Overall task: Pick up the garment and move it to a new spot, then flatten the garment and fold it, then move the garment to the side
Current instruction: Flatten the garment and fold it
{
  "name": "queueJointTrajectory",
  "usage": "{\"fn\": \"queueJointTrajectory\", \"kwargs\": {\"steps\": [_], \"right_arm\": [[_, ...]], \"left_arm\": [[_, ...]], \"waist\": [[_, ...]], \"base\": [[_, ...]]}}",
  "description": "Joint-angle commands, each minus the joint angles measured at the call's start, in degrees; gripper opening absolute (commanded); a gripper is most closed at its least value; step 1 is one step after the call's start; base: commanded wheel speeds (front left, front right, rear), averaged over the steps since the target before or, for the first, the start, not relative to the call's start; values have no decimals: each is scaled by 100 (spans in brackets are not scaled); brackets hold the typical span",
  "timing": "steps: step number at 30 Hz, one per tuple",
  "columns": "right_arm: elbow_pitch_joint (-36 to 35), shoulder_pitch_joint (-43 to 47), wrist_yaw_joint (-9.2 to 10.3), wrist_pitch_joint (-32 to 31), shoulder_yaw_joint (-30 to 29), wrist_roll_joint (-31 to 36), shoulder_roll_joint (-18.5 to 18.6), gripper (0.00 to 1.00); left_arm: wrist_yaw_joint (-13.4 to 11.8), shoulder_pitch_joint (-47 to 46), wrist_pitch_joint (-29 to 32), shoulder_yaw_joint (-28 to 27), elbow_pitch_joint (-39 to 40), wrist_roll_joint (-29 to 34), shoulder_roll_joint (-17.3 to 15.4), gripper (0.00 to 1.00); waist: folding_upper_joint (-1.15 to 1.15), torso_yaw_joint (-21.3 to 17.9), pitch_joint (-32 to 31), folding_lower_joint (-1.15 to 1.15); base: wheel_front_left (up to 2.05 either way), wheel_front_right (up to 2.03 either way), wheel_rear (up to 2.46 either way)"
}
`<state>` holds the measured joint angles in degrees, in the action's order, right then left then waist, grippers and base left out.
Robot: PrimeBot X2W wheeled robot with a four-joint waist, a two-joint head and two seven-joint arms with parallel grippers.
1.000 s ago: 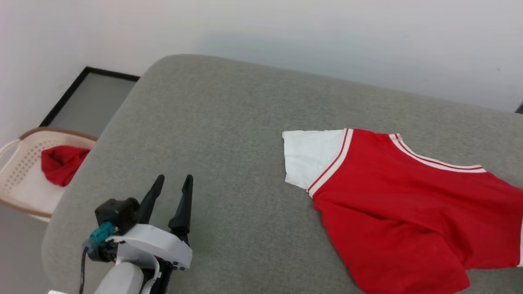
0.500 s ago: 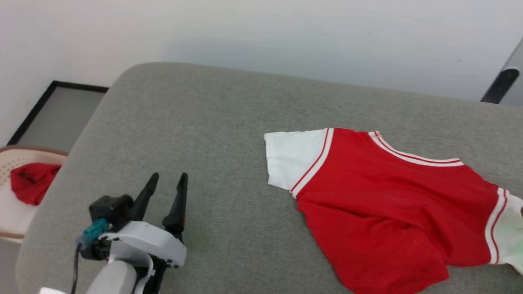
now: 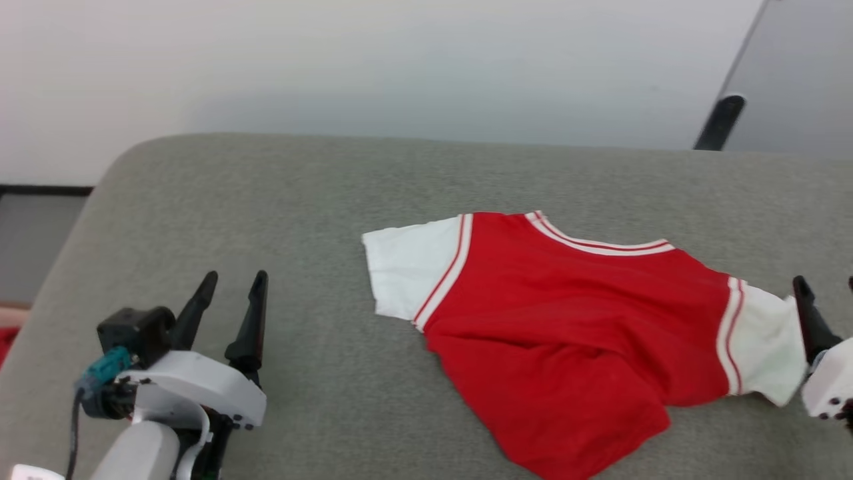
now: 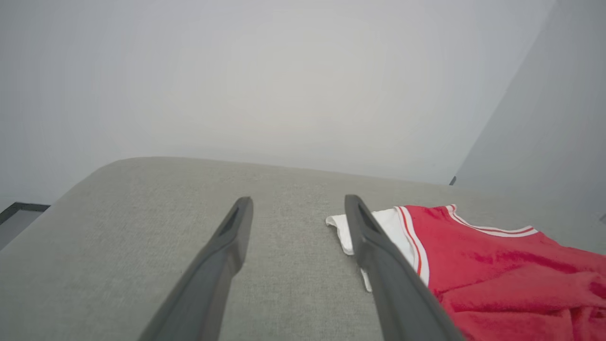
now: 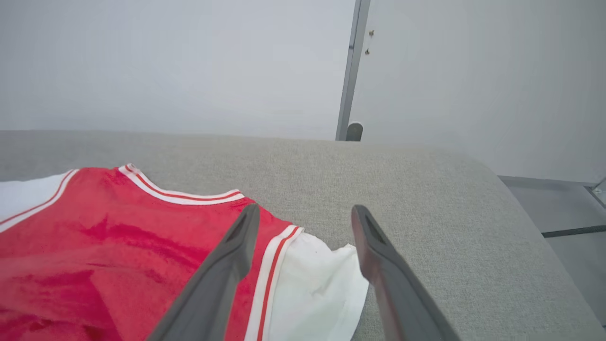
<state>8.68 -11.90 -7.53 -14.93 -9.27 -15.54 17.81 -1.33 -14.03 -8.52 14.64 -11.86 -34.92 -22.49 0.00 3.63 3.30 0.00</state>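
The head view's edge crops the right gripper (image 3: 824, 285) beside the garment (image 3: 566, 320).

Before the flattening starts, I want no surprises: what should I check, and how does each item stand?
1. Left tool open and empty: ok.
2. Right tool open, gripping nothing: ok.
3. Right tool clear of the sleeve: ok; the sleeve lies under its fingers.
4. Shirt resting on the table: ok.
5. Shirt flat: not ok; its lower part is bunched and wrinkled.
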Motion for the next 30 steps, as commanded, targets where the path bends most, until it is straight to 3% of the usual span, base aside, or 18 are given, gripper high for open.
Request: {"fn": "queueJointTrajectory", "kwargs": {"steps": [1, 7, 20, 30], "right_arm": [[-116, 136, 8, 185, -7, 63, -111, 100], [-423, 293, 8, 684, 50, 124, -439, 100], [-477, -67, 8, 792, 334, -21, -653, 100], [-277, -361, 8, 933, 532, -199, -664, 100]], "left_arm": [[-13, 22, 74, -8, 66, -36, -60, 100], [136, -208, 713, 39, 191, -254, -271, 100], [576, -1933, 3769, 386, -460, -1071, -971, 100], [549, -3119, 5274, 769, -1236, -1009, -1252, 100]], "waist": [[0, -312, -17, 0], [0, -697, 133, 0], [0, -1332, 853, 0], [0, -1630, 1550, 0]], "base": [[0, 0, 0], [0, 0, 0], [0, 0, 0], [0, 0, 0]]}}
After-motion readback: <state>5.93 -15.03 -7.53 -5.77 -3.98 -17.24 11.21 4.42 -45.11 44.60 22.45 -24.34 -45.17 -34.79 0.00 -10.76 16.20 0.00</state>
